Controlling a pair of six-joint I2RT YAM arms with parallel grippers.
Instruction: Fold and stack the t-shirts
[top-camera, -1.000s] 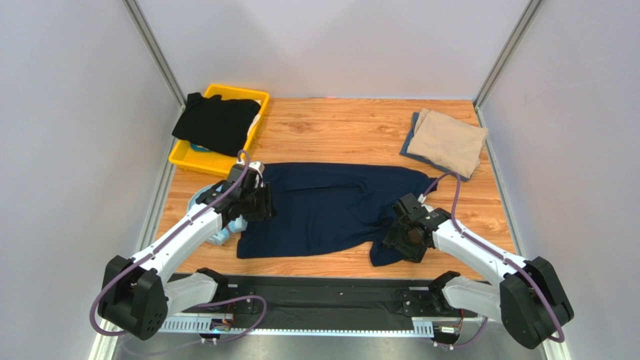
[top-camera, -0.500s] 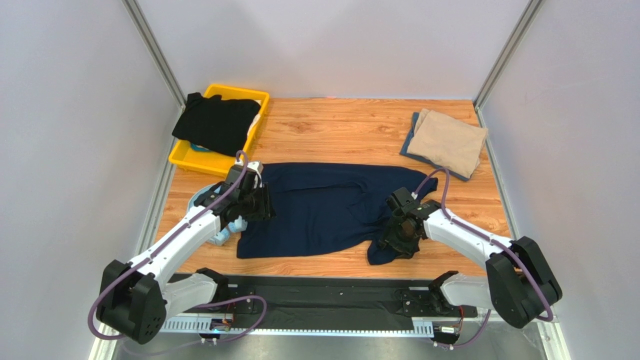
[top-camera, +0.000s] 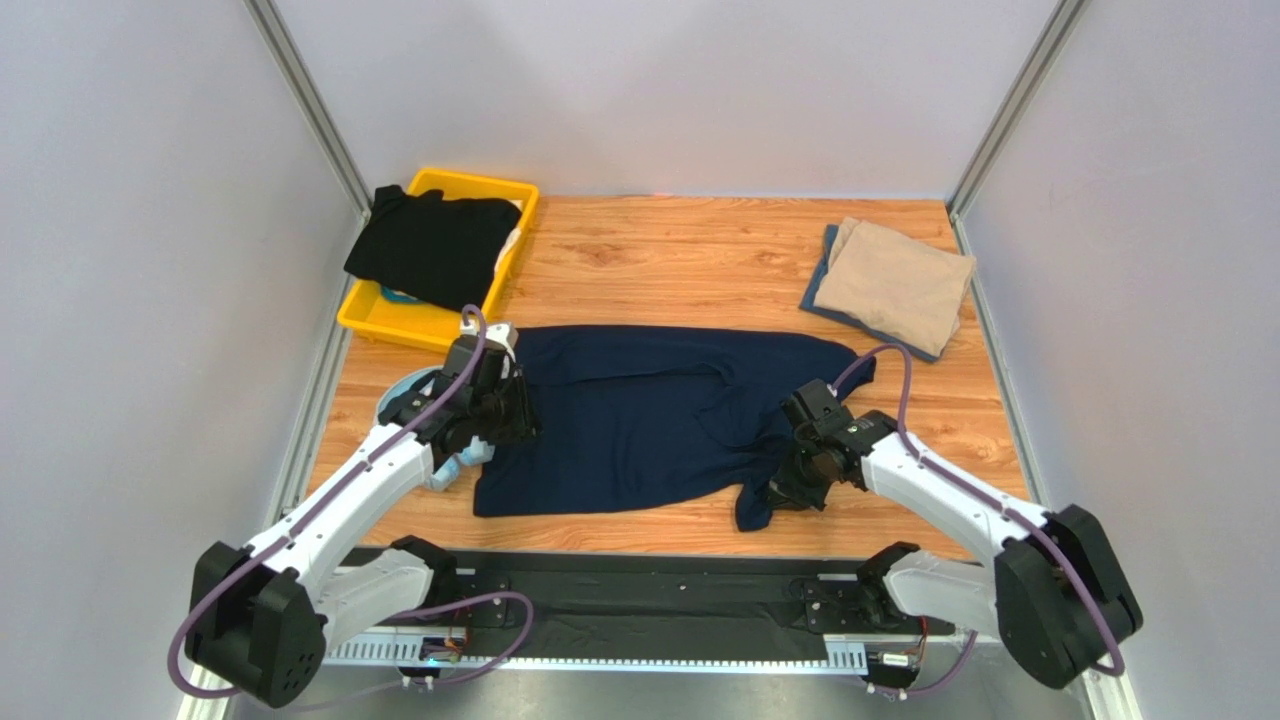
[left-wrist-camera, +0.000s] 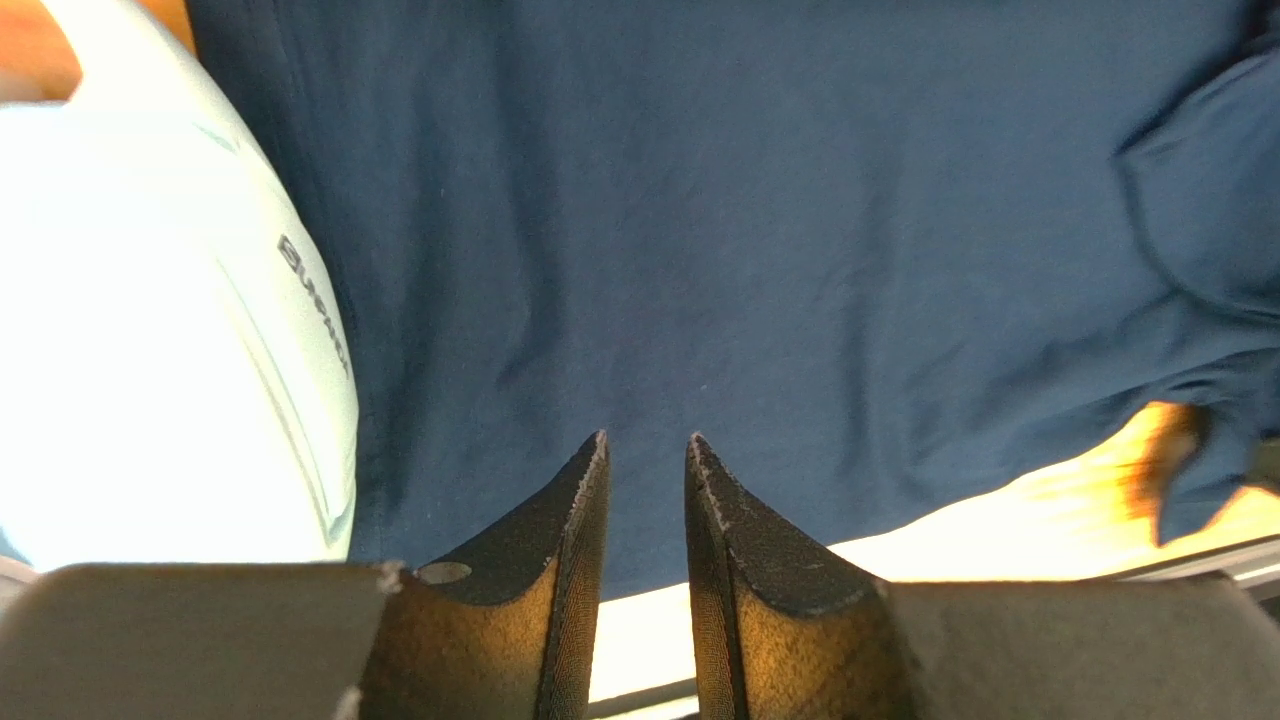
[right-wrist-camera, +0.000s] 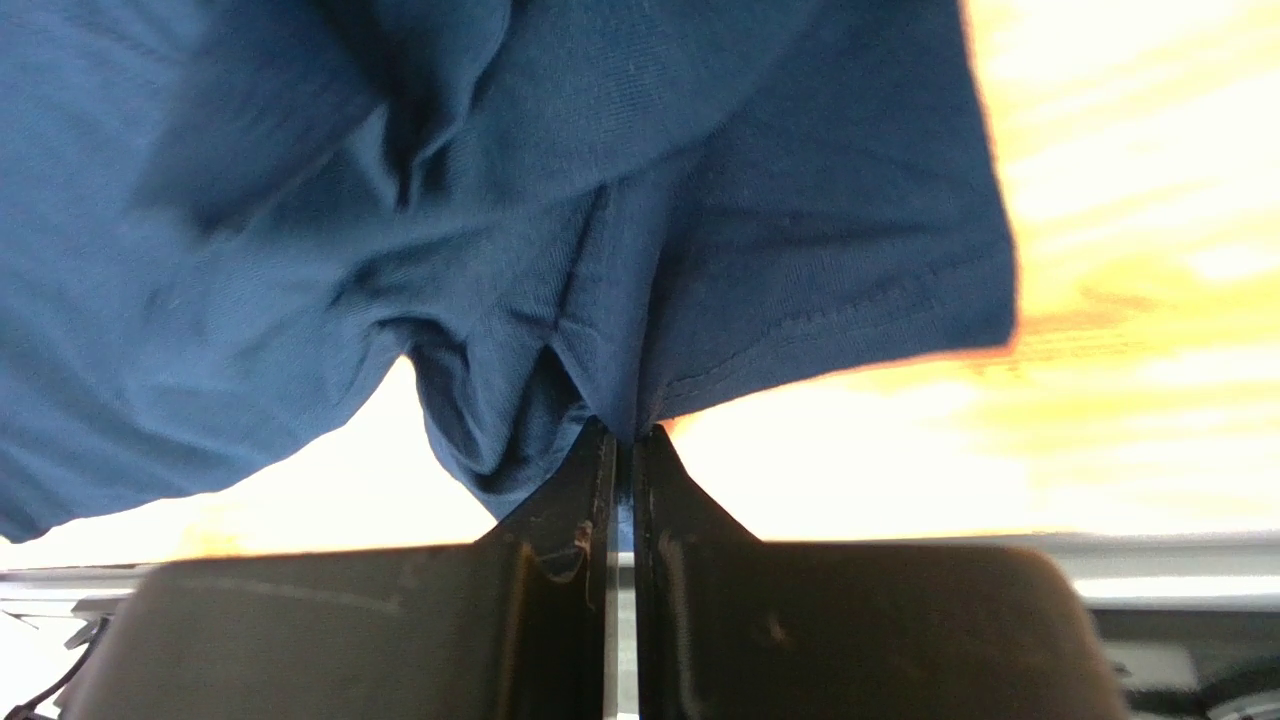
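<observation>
Pinch of right end effector (right-wrist-camera: 624, 435) on navy t-shirt (top-camera: 646, 420), near-right corner; left end effector (left-wrist-camera: 646, 444) narrowly spread over left edge.

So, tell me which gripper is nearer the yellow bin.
Left. The left gripper is at the navy shirt, just short of the yellow bin; the right gripper pinches that shirt across the table.

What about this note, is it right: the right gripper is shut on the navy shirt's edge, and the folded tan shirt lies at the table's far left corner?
One slip: the top view shows the folded tan shirt at the far right corner, not the left. The rest holds: the right gripper is shut on the edge of the navy shirt.
</observation>
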